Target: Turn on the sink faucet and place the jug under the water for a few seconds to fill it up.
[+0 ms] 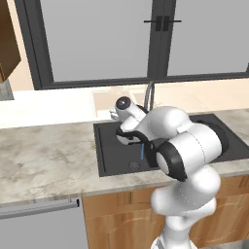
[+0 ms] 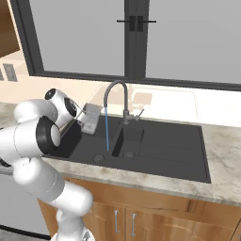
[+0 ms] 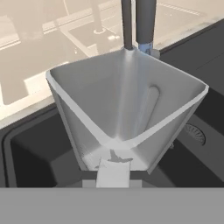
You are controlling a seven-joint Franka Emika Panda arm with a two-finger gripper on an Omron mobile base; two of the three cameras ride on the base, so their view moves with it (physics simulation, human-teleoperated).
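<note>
I have the jug (image 2: 91, 118) in the hand (image 2: 84, 117), the fingers pinched on its handle, and it hangs over the left part of the sink (image 2: 169, 155), above the basin floor. The faucet (image 2: 116, 96) is on: water (image 2: 107, 129) falls in a thin blue line from the spout into the left compartment, close to the drain (image 2: 98, 158).

In the right base view the jug sits just left of the stream, near it but apart. In the hand view the stream shows just past the jug's far rim, so I judge nothing is going in yet.

The step, as I read it, is to carry the jug sideways until its mouth is under the stream. I would move it slowly toward the spout, keeping it level and well below the spout's tip so the rim does not knock the gooseneck. The grip is on the handle only, so I would avoid any twist that lets the jug swing. Once the blue line falls inside the rim, hold there a few seconds.
</note>
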